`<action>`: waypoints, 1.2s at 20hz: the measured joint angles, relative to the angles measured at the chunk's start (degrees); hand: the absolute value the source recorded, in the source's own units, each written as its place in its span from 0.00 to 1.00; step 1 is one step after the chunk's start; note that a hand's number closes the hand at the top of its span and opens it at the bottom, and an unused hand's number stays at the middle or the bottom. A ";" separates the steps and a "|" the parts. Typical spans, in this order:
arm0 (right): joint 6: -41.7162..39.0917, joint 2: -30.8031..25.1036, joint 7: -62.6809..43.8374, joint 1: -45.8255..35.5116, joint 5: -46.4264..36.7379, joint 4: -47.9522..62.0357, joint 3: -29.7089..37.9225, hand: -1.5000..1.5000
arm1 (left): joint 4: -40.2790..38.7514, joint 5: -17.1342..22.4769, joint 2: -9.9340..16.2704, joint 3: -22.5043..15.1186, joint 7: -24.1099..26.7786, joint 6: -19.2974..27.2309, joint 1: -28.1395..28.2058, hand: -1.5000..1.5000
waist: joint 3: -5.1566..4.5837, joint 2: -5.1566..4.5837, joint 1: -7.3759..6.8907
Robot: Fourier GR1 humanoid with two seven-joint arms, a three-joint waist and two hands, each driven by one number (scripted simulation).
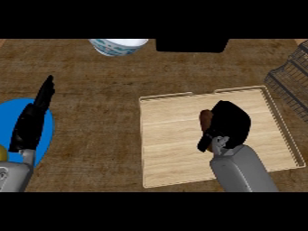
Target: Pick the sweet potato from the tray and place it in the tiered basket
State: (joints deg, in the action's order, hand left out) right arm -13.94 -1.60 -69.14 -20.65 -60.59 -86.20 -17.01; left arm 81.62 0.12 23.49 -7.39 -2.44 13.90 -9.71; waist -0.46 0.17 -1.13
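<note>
One view, from the head, shows the right hand (226, 124) curled over the sweet potato (205, 118) at the middle of the tray (176, 167), apparently grasping it. Lifting and carrying to the tiered basket (301, 85) at the right edge remain. The left hand (33, 119) rests straight-fingered at lower left.

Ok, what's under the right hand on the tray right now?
The right hand is curled over the sweet potato on the wooden tray. Only the potato's brown left end shows beside the fingers; the rest is covered, and contact with the tray can't be seen.
</note>
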 measured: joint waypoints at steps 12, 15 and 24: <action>15.44 -2.32 3.97 -23.96 -8.45 13.96 24.08 1.00 | -0.12 -0.33 -0.79 -1.07 -0.41 -1.12 -3.14 0.50 | 0.40 -2.04 -3.72; 18.69 -5.04 4.27 -29.11 -14.78 17.05 26.08 1.00 | -0.17 -0.50 -0.63 -1.13 -0.61 -1.39 -3.59 0.50 | 0.37 -1.96 -3.93; 21.96 -10.99 3.28 -44.83 -30.05 30.69 30.76 1.00 | -0.38 -0.80 -0.83 -0.83 -0.85 -1.47 -2.92 0.50 | 0.34 -1.32 -3.03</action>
State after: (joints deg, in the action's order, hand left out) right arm 8.02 -12.60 -65.85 -65.48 -90.64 -55.51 13.76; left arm 81.24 -0.69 22.65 -8.21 -3.29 12.43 -12.63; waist -0.12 -1.15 -4.16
